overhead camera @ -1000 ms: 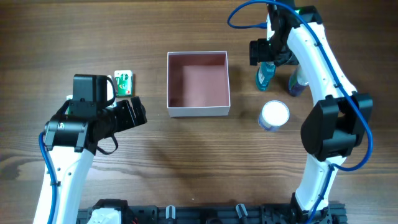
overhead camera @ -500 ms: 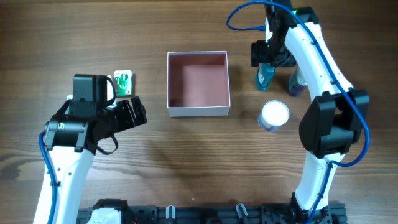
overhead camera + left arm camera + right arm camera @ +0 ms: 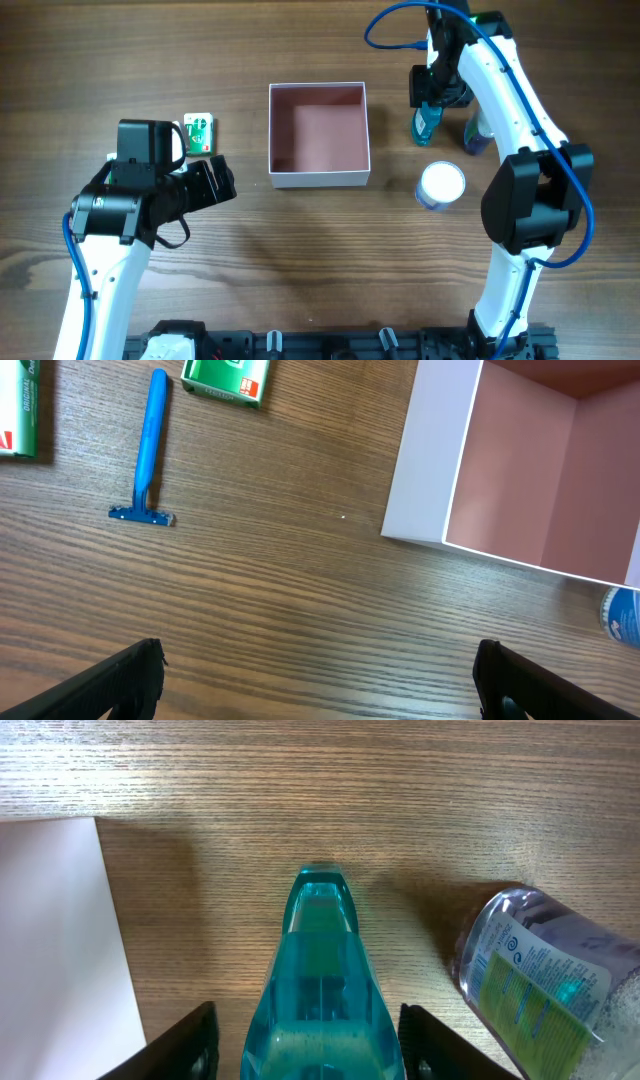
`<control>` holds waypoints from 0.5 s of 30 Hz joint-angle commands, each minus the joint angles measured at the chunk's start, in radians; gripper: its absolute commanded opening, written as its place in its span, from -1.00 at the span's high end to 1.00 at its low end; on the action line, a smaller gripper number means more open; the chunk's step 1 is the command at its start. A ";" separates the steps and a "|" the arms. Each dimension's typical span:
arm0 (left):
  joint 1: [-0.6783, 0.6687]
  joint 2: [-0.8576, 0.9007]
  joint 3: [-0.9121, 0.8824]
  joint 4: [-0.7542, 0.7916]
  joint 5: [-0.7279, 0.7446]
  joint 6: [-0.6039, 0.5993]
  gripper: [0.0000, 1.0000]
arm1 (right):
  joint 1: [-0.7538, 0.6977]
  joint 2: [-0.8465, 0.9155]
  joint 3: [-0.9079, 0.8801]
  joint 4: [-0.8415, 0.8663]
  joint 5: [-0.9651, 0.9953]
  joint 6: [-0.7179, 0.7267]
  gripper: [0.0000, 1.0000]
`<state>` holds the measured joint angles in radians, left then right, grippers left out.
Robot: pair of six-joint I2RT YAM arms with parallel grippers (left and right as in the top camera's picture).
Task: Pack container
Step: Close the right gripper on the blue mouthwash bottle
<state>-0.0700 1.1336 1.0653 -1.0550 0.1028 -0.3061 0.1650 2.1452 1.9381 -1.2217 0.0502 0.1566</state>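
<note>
Container [image 3: 318,180] lies between the two grippers, pink inside facing up. Just right of it, the right gripper [image 3: 308,1015] straddles a teal bottle [image 3: 425,122], fingers closing on it. Left of the container, the left gripper [image 3: 315,665] hangs wide apart near a blue razor [image 3: 150,450].

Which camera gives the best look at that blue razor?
The left wrist view: the blue razor lies whole on the table, handle and head clear. The overhead and right wrist views show none of it.

One container [image 3: 318,180], three bottles [image 3: 426,126] [image 3: 474,140] [image 3: 441,184], two green packets [image 3: 227,380] [image 3: 15,410], one razor [image 3: 150,445].
</note>
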 commanded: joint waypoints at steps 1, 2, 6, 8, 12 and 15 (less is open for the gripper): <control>0.006 -0.001 0.018 -0.001 -0.007 -0.016 -0.99 | 0.000 0.017 0.017 0.002 0.017 0.004 -0.13; 0.006 -0.001 0.018 -0.001 -0.007 -0.016 -0.99 | 0.000 0.017 0.017 0.002 0.017 0.004 -0.11; 0.006 -0.001 0.018 -0.001 -0.007 -0.016 -0.99 | 0.000 0.017 0.017 0.002 0.017 0.004 0.01; 0.006 -0.001 0.018 -0.001 -0.007 -0.016 -0.99 | 0.000 0.017 0.017 0.002 0.017 0.004 0.09; 0.006 -0.001 0.018 -0.001 -0.007 -0.016 -0.99 | 0.000 0.017 0.017 0.001 0.017 0.004 0.20; 0.006 -0.001 0.018 -0.001 -0.007 -0.016 -0.99 | 0.000 0.017 0.017 0.000 0.017 0.004 0.21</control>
<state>-0.0700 1.1336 1.0653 -1.0546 0.1028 -0.3061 0.1646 2.1452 1.9381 -1.2217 0.0544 0.1570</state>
